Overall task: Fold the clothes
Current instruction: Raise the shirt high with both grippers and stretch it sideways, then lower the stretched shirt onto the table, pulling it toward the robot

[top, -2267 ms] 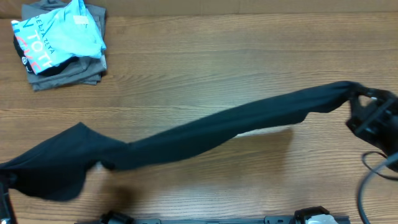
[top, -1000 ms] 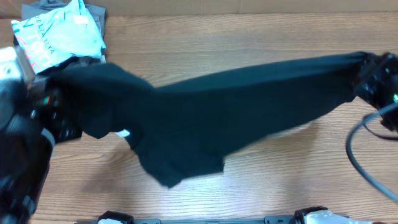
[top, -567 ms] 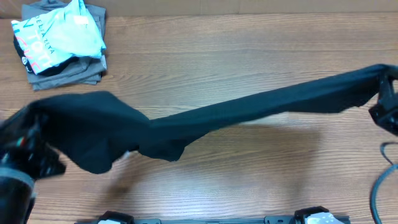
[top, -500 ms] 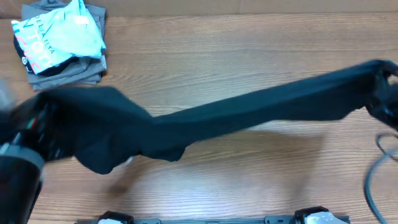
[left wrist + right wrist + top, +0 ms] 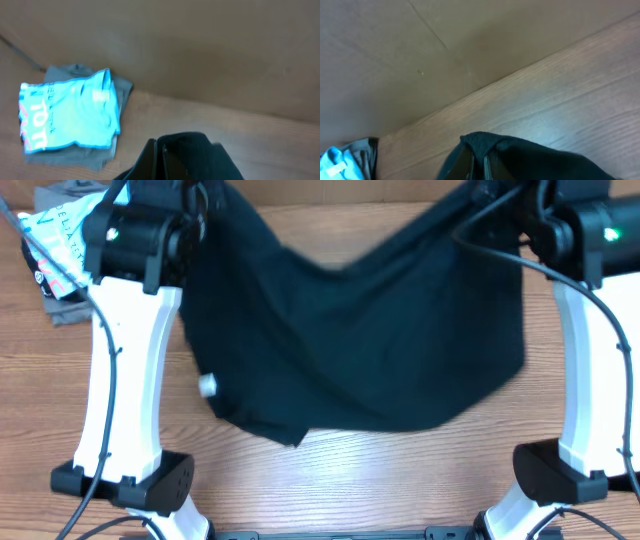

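1. change. half a sec ago the plain black short-sleeved soft-fabric t-shirt (image 5: pixel 360 330) was pulled into a narrow band across mid-table, w/ the arms out at the l/r edges. now both arms have swung to the far side of the brown wooden table (image 5: pixel 330 480). the garment hangs open as a wide panel between them, top edge sagging in the middle, lower edge toward the near side. small white neck tag (image 5: pixel 207 386) shows at the panel's lower left.

2. grip. left gripper (image 5: pixel 156 161): clamped tight on a bunched corner of black fabric (wrist view). right gripper (image 5: pixel 479 162): same, pinched closed on the opposite corner. neither has let go.

3. meaning for task. judged: this is the spread-out step, no fold made yet. fabric is opened up, but the lower left looks doubled under & uneven, so a lay-down + smoothing is prob. needed before the first fold. whether the lower edge touches the table: cannot tell.

4. containers. none in view: no bin, tray or basket. the only other items form a stack at the far-left corner: light blue shirt w/ white & red lettering (image 5: pixel 70 117) on top of folded grey garments (image 5: pixel 92 157), near the left arm. risk: a left-side sweep could snag that stack.
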Robot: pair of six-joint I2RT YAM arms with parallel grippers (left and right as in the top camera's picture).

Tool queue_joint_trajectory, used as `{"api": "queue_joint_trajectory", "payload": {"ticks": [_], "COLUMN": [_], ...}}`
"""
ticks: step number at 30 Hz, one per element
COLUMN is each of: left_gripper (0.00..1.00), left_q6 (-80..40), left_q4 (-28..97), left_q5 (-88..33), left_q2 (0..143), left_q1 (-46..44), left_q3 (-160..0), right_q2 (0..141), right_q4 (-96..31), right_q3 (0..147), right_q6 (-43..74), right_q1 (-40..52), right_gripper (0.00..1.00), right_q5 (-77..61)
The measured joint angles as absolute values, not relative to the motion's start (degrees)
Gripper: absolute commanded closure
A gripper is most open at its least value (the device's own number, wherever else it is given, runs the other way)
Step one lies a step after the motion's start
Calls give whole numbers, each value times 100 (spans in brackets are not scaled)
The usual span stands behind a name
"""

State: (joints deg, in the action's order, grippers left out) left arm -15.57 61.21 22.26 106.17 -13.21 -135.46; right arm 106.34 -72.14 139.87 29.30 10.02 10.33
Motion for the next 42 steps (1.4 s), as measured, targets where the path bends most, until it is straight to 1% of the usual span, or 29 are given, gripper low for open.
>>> {"api": "queue_joint_trajectory", "payload": {"ticks": [4, 7, 10, 14, 17, 20, 27, 30, 36, 42], "left_gripper": [96, 96, 96, 96, 96, 96, 96, 96, 96, 96], "left_q6": [-1352, -1157, -1004, -941, -1063, -1306, -1841, -2016, -2200, -2436], "left_q4": [6062, 6206, 6396, 7157, 7955, 8521, 9483, 9625, 9657, 9664], "left_q5": [2327, 2434, 2491, 2349, 2180, 2071, 1791, 1678, 1297, 1236], "left_q2": [10624, 10510, 10110, 9467, 9321, 9581, 11262, 11581, 11343, 10436], "left_q1": [-1313, -1313, -1308, -1308, -1308, -1308, -1308, -1308, -1308, -1308], "left_q3": [-14051, -14816, -15301, -15572, -15583, -15297, -14215, -13633, -12759, -11697], "right_q2": [10621, 10492, 10108, 9544, 9424, 9561, 10300, 10324, 10189, 9566], "right_q4": [-7214, -7489, -7815, -8571, -9074, -9332, -9524, -9520, -9391, -9373], "right_q3": [14326, 14973, 15423, 15657, 15583, 15181, 13174, 12470, 11469, 10853], "right_q6": [2665, 2556, 2508, 2477, 2528, 2578, 2639, 2655, 2672, 2674], "right_q1": [821, 399, -93, -257, -248, -248, -248, -248, -248, -248], "right_gripper": [96, 96, 96, 96, 96, 96, 96, 96, 96, 96], "right_q5": [1013, 954, 864, 617, 381, 270, 84, 36, 19, 16]}}
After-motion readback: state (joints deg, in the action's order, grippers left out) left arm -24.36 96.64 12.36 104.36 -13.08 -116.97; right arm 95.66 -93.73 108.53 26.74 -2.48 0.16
